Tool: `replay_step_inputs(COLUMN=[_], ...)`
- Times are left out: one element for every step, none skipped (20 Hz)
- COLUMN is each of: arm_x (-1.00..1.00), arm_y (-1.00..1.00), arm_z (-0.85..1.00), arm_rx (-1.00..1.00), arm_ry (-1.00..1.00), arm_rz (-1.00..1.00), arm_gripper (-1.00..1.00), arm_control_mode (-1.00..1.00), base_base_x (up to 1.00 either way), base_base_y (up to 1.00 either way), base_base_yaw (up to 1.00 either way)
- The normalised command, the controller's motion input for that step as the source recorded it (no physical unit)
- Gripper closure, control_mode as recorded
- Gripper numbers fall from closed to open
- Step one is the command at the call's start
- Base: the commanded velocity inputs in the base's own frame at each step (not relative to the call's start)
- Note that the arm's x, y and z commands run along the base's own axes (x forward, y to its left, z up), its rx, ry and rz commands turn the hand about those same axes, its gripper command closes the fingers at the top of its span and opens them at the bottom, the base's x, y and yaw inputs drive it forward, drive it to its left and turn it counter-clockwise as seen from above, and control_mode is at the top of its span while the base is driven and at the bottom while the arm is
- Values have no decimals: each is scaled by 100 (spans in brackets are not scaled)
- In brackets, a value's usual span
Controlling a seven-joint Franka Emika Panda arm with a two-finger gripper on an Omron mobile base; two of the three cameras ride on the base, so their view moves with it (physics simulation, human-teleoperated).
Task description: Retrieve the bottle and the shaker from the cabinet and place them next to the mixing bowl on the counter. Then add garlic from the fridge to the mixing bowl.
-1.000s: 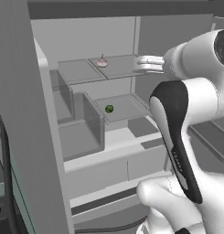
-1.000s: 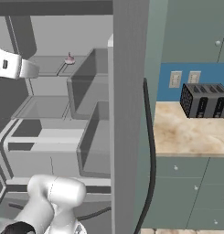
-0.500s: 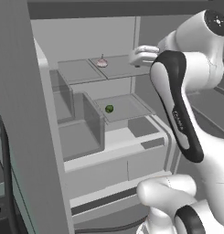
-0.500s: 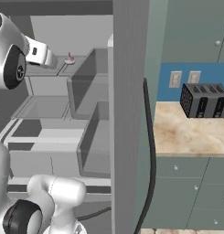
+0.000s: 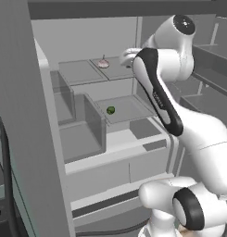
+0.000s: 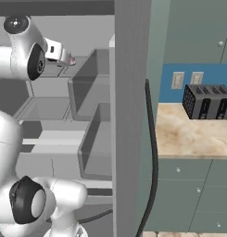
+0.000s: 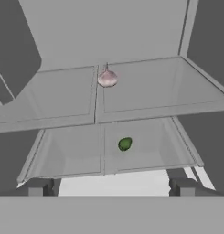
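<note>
Gripper (image 5: 125, 56) advanced into fridge, jaws spread | garlic (image 7: 107, 78) ahead | green item (image 7: 125, 144) below

In front of me stands an open grey fridge (image 5: 22, 139), its thick wall close on my left side. Inside, two glass shelves (image 7: 145, 91) sit side by side on the upper level, with another shelf (image 7: 145, 146) one level lower. A small round green item (image 7: 125, 144), perhaps a lime, lies on that lower shelf. Beneath are pale drawers (image 5: 105, 173). To my right, a beige stone counter (image 6: 189, 139) carries a black toaster (image 6: 208, 102) against a blue wall with two white outlets (image 6: 186, 80). Teal-grey cabinets (image 6: 193, 199) sit below the counter.
</note>
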Motion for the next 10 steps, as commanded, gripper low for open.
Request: replay_step_inputs(arm_x=[80, 77, 74, 75, 70, 47, 29, 20, 19, 21], arm_y=[0, 2, 2, 0, 0, 4, 11, 17, 21, 21], arm_z=[0, 0, 0, 0, 0, 0, -14, -18, -35, -51], arm_rx=[-11, -11, -9, -8, -5, -1, 0, 0, 0, 0], arm_ry=[29, 29, 27, 29, 24, 9, 0, 0, 0, 0], arm_rz=[0, 0, 0, 0, 0, 0, 0, 0, 0, 0], arm_gripper=[-100, -100, -100, -100, -100, -100, -100, -100, -100, -100], arm_control_mode=[-100, -100, -100, -100, -100, -100, -100, -100, -100, -100], base_base_x=[0, 0, 0, 0, 0, 0, 0, 0, 0, 0], base_base_y=[0, 0, 0, 0, 0, 0, 0, 0, 0, 0], base_base_yaw=[0, 0, 0, 0, 0, 0, 0, 0, 0, 0])
